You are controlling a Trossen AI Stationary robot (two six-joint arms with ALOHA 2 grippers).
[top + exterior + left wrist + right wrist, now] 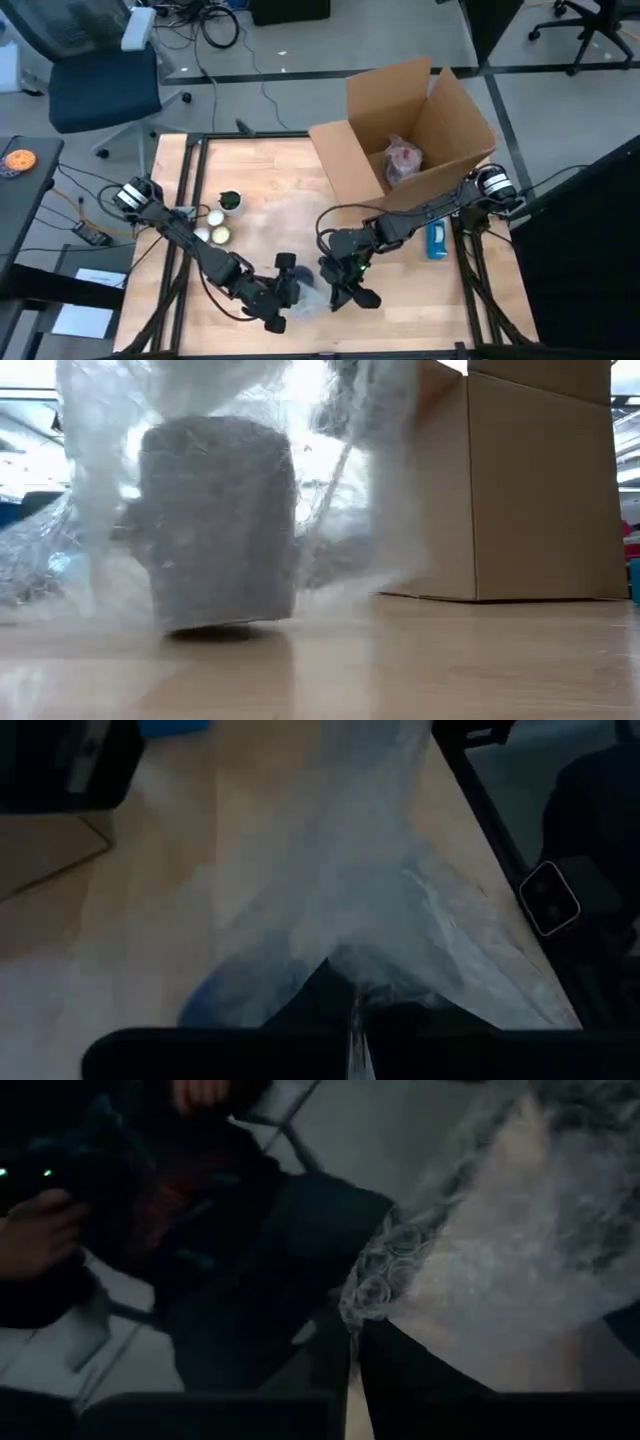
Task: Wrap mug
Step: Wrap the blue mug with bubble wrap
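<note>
At the near edge of the pale wooden table (270, 175), the two dark arms met over a sheet of clear bubble wrap (305, 295). In the low view, a grey cylindrical mug (218, 525) stood upright on the tabletop with the wrap already draped over it and trailing down both sides. The left gripper (283, 298) was pinched closed on one edge of the wrap, as its wrist view showed the film gathered between the fingers. The right gripper (352, 290) likewise had its fingers closed on the opposite edge, the bubbled film bunching at the tips in its own wrist view. The step in hand seemed to be folding the sheet around the mug; to do it well, both grippers needed to keep the film taut and draw the edges across each other without tipping the mug. From overhead the mug was hidden under the arms and wrap, so how fully it was covered probably could not be judged. Behind stood an open brown cardboard box (420, 125), with a wrapped item inside.
</note>
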